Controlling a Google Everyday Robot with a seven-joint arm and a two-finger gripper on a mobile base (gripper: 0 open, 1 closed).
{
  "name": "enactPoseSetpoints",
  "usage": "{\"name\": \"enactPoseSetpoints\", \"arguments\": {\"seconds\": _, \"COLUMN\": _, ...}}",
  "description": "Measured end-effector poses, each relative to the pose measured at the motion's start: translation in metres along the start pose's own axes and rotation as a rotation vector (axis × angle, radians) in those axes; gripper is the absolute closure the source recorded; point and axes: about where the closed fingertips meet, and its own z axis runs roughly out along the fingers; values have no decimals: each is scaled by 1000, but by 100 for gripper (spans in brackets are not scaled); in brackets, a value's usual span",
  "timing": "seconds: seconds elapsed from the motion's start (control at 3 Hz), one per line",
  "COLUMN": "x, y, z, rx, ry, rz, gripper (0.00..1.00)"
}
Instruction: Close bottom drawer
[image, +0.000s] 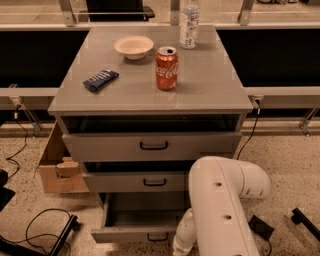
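Observation:
The bottom drawer (134, 233) of the grey cabinet is pulled far out, its plain grey interior showing and its small black loop handle (157, 237) at the front. My white arm (220, 205) reaches down in front of its right side. The gripper is hidden below the frame's lower edge, past the wrist near the drawer's front right corner. The middle drawer (135, 181) and top drawer (150, 145) above it stand slightly out.
On the cabinet top are a red soda can (166, 68), a white bowl (133, 46), a blue snack bar (100, 80) and a water bottle (189, 22). A cardboard box (57, 167) stands left of the cabinet. Black cables (40, 235) lie on the floor.

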Motion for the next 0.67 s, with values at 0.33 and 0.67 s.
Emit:
{"name": "enactPoseSetpoints", "arguments": {"seconds": 0.33, "x": 2, "y": -43, "z": -8, "rx": 67, "ry": -41, "rz": 9, "gripper": 100}}
{"name": "enactPoseSetpoints", "arguments": {"seconds": 0.67, "x": 4, "y": -76, "z": -19, "rx": 117, "ry": -56, "rz": 10, "gripper": 100}}
